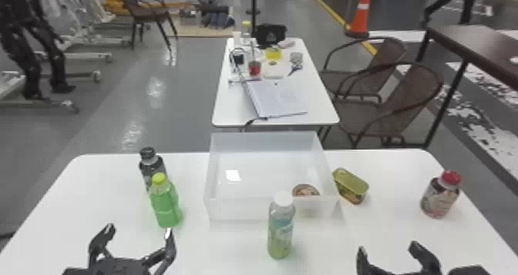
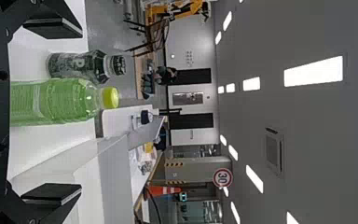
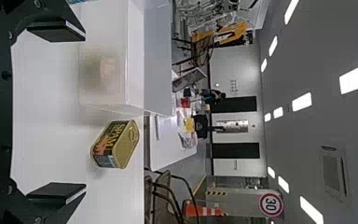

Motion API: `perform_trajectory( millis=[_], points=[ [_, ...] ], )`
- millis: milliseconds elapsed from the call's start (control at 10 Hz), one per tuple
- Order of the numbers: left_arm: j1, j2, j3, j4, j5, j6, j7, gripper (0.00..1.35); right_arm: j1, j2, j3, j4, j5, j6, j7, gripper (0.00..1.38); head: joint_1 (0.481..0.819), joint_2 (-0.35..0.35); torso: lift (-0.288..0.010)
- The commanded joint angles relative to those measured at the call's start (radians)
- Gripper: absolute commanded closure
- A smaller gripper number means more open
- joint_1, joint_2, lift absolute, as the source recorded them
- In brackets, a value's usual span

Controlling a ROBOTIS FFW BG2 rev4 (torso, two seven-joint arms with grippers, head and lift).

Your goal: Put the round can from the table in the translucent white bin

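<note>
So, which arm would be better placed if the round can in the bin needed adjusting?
Right, probably: the right gripper is open and nearer the round can, right of centre in the bin.

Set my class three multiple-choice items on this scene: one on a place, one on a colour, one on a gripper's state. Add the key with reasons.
1. Where is the low round can?
A) beside the red-capped bottle
B) in the translucent white bin
C) on the far table

2. What colour is the cap of the clear bottle with pale green contents, nearest the robot?
A) white
B) red
C) black

3. How is the right gripper?
A) shut and empty
B) shut on a bottle
C) open and empty

Key:
1 B: its top shows within the bin's walls.
2 A: the head view shows a white cap.
3 C: its black fingers stand wide apart, holding nothing.
</note>
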Motion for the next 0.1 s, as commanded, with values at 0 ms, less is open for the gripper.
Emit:
perform_trajectory(
  millis=[0],
  points=[
    [0.003, -0.003, 0.002, -0.002, -0.003, 0.001, -0.001, 0.14, 0.002, 0.002, 0.0, -0.001, 0.001, 0.0, -0.003, 0.15, 0.549, 0.0, -0.1]
  ],
)
